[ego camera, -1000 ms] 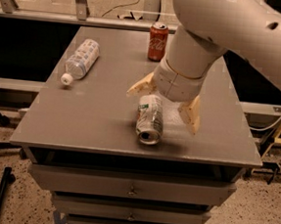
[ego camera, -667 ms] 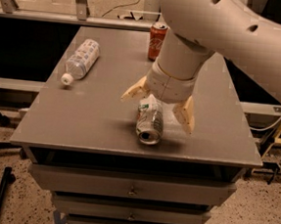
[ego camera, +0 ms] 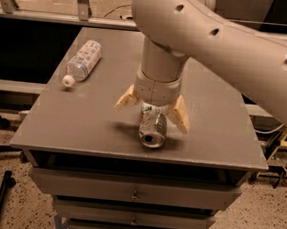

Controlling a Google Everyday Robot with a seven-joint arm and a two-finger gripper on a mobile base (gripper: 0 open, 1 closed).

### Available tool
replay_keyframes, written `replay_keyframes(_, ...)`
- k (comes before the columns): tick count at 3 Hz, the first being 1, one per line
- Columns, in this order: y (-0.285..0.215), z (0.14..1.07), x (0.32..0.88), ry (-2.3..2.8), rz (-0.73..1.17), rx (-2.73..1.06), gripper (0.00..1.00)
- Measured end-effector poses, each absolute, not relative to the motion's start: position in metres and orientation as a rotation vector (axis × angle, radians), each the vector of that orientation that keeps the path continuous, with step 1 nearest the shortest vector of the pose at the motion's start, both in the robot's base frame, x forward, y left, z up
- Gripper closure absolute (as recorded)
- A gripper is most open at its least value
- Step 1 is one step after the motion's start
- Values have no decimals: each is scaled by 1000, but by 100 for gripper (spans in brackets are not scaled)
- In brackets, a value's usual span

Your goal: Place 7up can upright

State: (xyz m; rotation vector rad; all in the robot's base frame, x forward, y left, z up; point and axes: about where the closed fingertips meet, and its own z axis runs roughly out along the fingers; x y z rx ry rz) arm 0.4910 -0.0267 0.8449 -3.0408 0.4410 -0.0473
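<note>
One 7up can point(ego camera: 152, 130) lay on its side near the table's point(ego camera: 82, 126) near edge, between the spread fingers point(ego camera: 179, 114) of the released gripper point(ego camera: 152, 116). One water bottle point(ego camera: 83, 61) lay far left.

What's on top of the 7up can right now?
The gripper, open, straddles the 7up can lying sideways on the table. Its wrist hides the can's far end, so contact there cannot be seen.

Gripper point(ego camera: 152, 117) astride 7up can point(ego camera: 153, 133); bottle point(ego camera: 83, 61) left
</note>
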Motion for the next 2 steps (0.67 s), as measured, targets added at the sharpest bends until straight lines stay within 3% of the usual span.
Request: replay_keyframes(2,-22,828,489,488,-131,-3142,0)
